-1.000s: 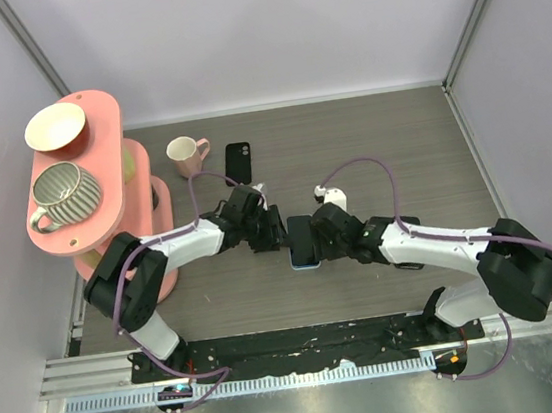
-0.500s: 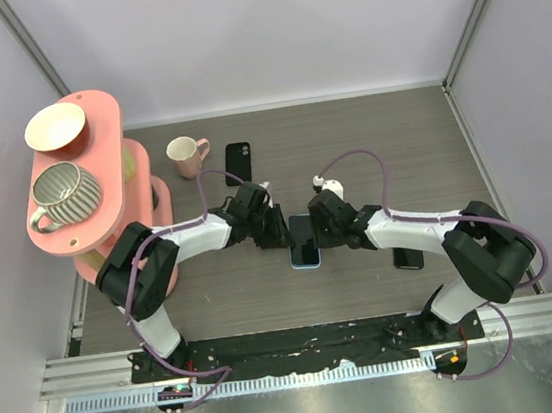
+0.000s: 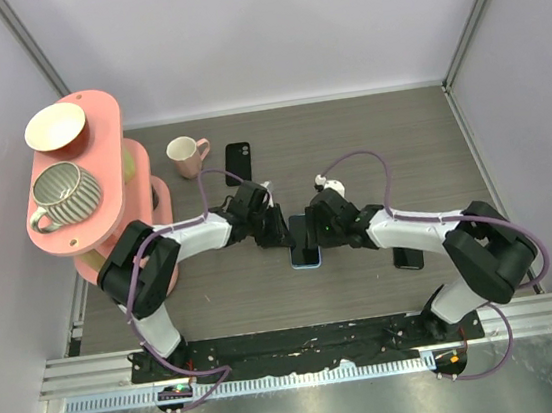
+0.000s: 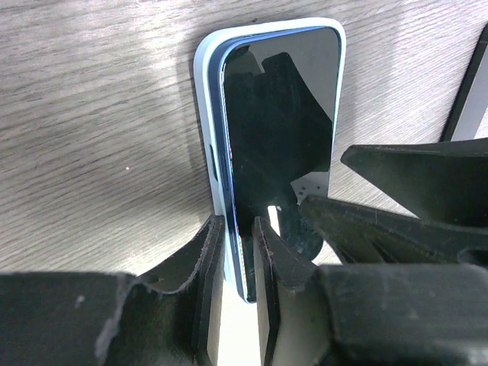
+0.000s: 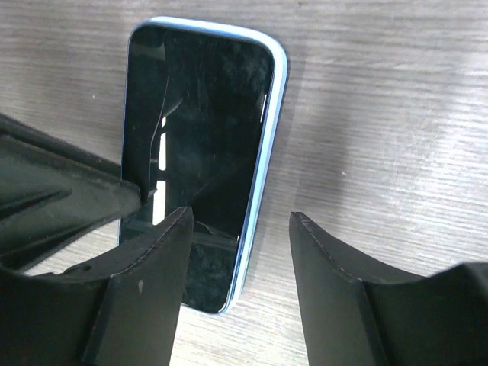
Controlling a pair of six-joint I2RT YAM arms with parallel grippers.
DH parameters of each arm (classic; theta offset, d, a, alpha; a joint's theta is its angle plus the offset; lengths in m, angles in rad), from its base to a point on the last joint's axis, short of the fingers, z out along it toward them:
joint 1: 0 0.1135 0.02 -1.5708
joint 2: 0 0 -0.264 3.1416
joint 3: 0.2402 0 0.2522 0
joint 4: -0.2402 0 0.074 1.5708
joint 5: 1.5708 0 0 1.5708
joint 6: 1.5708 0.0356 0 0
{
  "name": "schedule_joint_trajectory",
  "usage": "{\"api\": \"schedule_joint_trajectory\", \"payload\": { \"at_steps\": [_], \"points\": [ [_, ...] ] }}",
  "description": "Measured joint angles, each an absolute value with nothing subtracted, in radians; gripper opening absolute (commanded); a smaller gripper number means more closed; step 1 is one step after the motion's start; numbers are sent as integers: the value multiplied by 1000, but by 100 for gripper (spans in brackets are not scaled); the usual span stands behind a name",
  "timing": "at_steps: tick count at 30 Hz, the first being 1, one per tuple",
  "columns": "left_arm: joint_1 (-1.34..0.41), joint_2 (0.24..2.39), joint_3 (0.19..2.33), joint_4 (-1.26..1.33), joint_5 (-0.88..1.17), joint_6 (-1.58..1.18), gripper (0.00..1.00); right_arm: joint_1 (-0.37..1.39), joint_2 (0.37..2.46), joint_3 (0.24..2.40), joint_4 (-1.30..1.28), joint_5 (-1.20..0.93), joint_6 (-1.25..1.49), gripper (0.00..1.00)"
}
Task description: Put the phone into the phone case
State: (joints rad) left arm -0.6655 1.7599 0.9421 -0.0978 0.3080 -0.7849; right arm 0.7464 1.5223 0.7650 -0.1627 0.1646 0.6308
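Note:
The phone [image 3: 306, 254] lies screen-up in the middle of the table, black glass with a light-blue rim. In the left wrist view the phone [image 4: 278, 114] is tilted, its left long edge between the fingers of my left gripper [image 4: 238, 225], which is still partly open. My left gripper [image 3: 285, 236] comes at it from the left. My right gripper [image 3: 317, 230] is at the phone's right side. In the right wrist view this gripper [image 5: 240, 217] is open over the phone [image 5: 198, 114], one finger above the screen and the other above the table. The black phone case [image 3: 238, 162] lies apart, farther back to the left.
A pink cup [image 3: 186, 155] stands left of the case. A pink two-tier stand [image 3: 107, 227] at the left edge carries a bowl [image 3: 55, 127] and a striped mug [image 3: 64, 190]. A flat black item [image 3: 408, 257] lies partly under my right forearm.
My left gripper has narrowed onto the phone's left edge. The right arm has folded in toward the phone, and its fingers stand a little wider than half a second ago.

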Motion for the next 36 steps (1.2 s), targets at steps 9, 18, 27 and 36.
{"api": "schedule_joint_trajectory", "payload": {
  "at_steps": [9,18,27,36],
  "points": [
    [-662,1772,942,-73,334,-804,22,715,1463,678,-99,57,635,73],
    [-661,1785,942,-45,352,-813,22,715,1486,656,22,22,635,74],
    [-650,1790,915,7,381,-839,22,680,1464,620,84,-57,668,77],
    [-632,1798,866,108,436,-910,23,635,1407,501,244,-142,765,77]
  ]
}}
